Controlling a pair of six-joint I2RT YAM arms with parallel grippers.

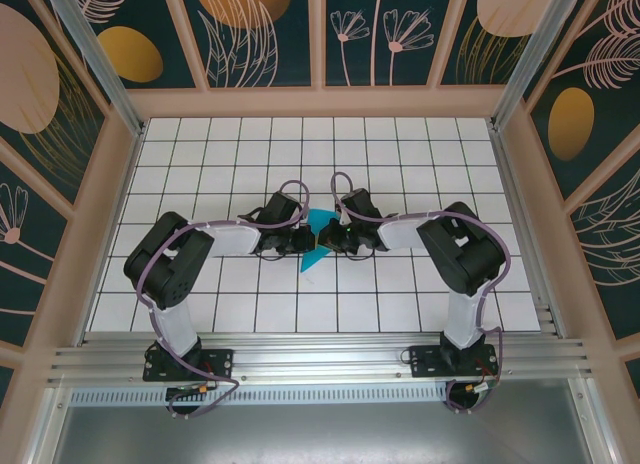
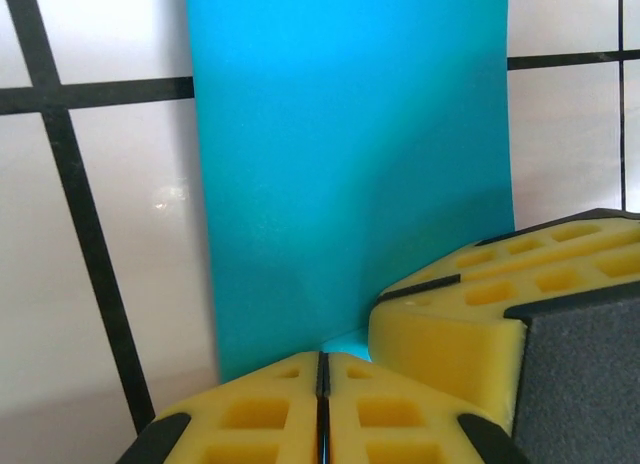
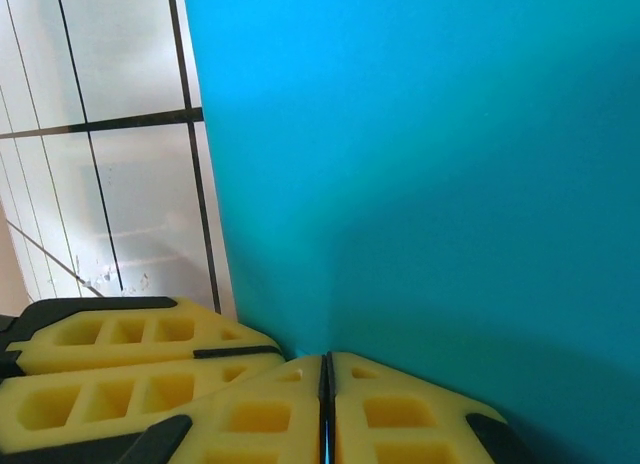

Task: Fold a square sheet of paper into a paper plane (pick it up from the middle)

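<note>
In the top view the two arms reach inward and meet at the middle of the frame, on the white gridded table (image 1: 420,164). The square sheet of paper (image 1: 322,222), now a narrower teal shape, sits between the left gripper (image 1: 303,243) and the right gripper (image 1: 330,241), with teal showing above and below where they meet. In the left wrist view the left gripper (image 2: 322,369) sits at the bottom centre, its yellow pads pressed together on the sheet's lower edge. The sheet (image 2: 350,164) rises from there to the top of the frame, and the right gripper (image 2: 425,284) is clamped just beside it at the lower right. In the right wrist view the right gripper (image 3: 325,369) is likewise clenched on the paper (image 3: 430,164) at the bottom centre, with the left gripper (image 3: 200,354) just beside it at the lower left.
</note>
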